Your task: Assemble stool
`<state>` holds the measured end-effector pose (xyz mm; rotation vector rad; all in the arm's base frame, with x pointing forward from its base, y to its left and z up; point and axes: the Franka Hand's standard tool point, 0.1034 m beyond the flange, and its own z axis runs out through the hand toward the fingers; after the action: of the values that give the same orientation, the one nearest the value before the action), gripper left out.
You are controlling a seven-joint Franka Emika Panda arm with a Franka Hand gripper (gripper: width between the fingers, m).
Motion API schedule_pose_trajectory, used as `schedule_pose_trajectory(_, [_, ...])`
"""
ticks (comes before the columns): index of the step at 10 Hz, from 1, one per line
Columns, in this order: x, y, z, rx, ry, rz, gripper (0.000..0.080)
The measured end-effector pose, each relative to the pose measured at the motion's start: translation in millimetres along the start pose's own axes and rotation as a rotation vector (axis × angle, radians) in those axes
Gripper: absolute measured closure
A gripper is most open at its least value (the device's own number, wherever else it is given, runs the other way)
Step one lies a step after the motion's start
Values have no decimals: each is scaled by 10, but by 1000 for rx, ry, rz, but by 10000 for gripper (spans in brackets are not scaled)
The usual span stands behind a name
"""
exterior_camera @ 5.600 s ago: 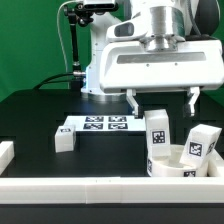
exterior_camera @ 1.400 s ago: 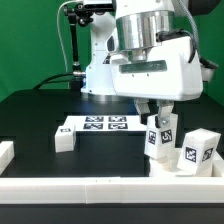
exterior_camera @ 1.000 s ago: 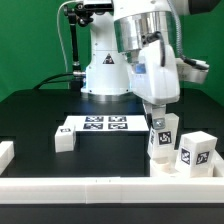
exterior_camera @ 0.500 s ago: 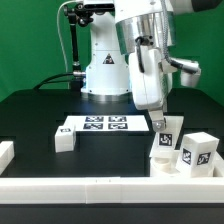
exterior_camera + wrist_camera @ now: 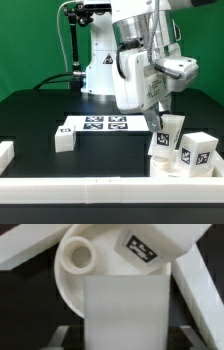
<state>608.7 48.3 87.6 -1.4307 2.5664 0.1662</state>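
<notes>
- Exterior view: closest to the camera, a long white front rail (image 5: 100,188) is lying across the edge of the black worktop (image 5: 40,120), and a short rail piece (image 5: 5,152) is sitting at the exterior view's left.
- Just behind the front rail, on the exterior view's right, the round seat disc (image 5: 170,168) is resting flat on the worktop.
- The held leg (image 5: 166,136) is standing on the disc, roughly upright, with its tags facing the camera. Whether its foot is seated in a socket cannot be told.
- The tool (image 5: 160,117) is reaching down from the turned wrist and is clamping the top of that leg.
- A second leg (image 5: 197,152) is standing just beside it on the disc, toward the exterior view's right.
- In the wrist view, the held leg (image 5: 125,305) is filling the foreground between the two fingers (image 5: 62,336). Beyond it the disc (image 5: 75,286) is showing a raised ring socket (image 5: 78,253) and the second leg (image 5: 150,249).
- Farther back, a third leg (image 5: 64,140) is lying loose, touching the marker board (image 5: 100,125) at the board's end on the exterior view's left.
- Behind everything, the arm (image 5: 135,75) is rising from its base.
</notes>
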Motion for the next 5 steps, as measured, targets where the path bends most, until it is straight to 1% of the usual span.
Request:
schedule_pose_trajectory(1, [1,2,2,0,0,2,462])
schedule_pose_trajectory(2, [-1,5,3,0,0,-5,364])
schedule_pose_trajectory(3, [-5,5,0,0,0,-15,364])
schedule_pose_trajectory(4, [-16,0,-22,2,-3,-53,210])
schedule_pose_trajectory(5, [-35,-12,-61,7,-7,-97,162])
